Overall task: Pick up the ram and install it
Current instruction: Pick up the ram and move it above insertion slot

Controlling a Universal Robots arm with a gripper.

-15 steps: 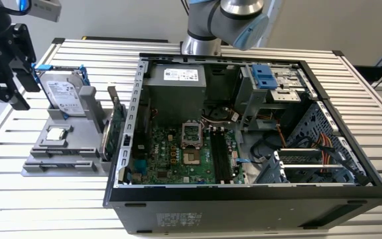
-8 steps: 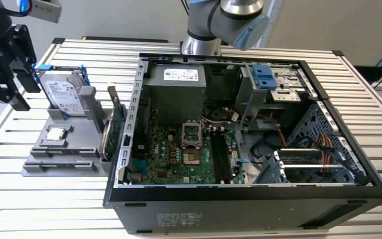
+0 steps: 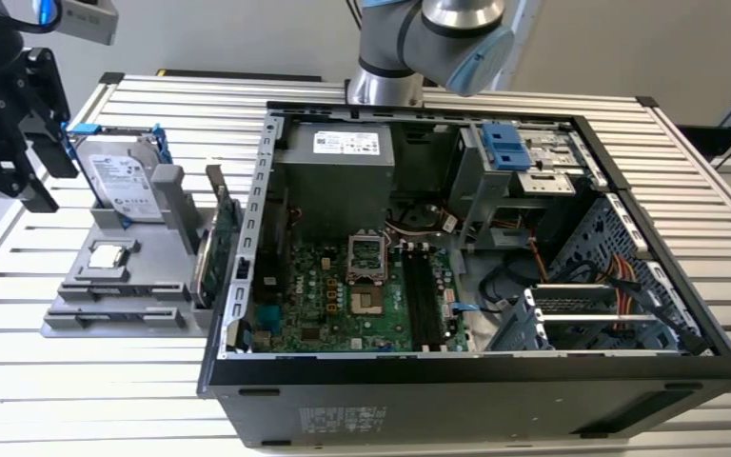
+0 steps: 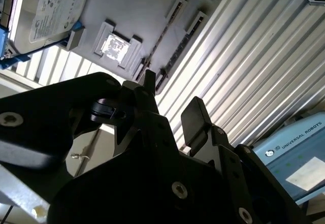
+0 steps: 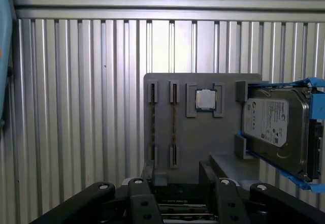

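Two fingers of the claw [image 5: 177,169] stand well apart in the first wrist view, gripping nothing. We note the ram [image 5: 174,125] on edge in a slot of the grey holder [image 5: 203,142], near a processor chip [image 5: 205,100] and a hard drive [image 5: 274,127]. The exterior view adds the open computer case [image 3: 467,400] on the tabletop [image 3: 87,400], its motherboard [image 3: 353,295] exposed.

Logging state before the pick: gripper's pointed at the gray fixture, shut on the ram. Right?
Not quite. The gripper is open and holds nothing, as the first wrist view shows. It is pointed at the gray fixture, as you said.
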